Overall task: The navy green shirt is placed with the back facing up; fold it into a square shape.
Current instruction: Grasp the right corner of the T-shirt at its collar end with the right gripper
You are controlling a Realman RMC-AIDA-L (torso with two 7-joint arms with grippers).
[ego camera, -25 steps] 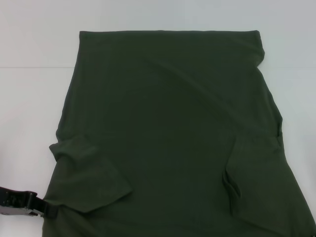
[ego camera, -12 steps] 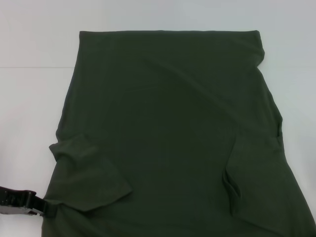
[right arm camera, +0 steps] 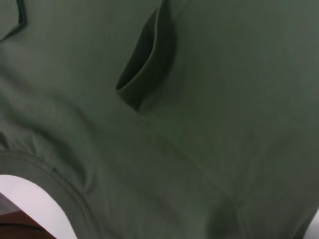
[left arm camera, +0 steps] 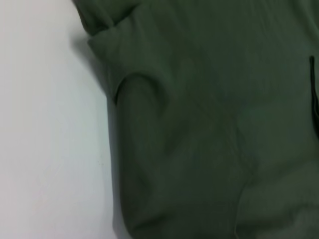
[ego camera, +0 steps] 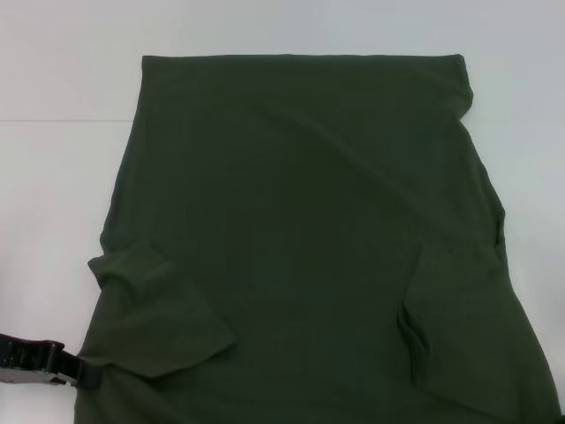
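Olive navy green shirt (ego camera: pixel 309 230), plain, no lettering.

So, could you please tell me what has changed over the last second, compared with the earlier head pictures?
Nothing has visibly changed. The shirt lies spread on the white table with both sleeves folded in, just as before, and the left gripper stays at the shirt's near left edge. The right gripper is out of the head view.
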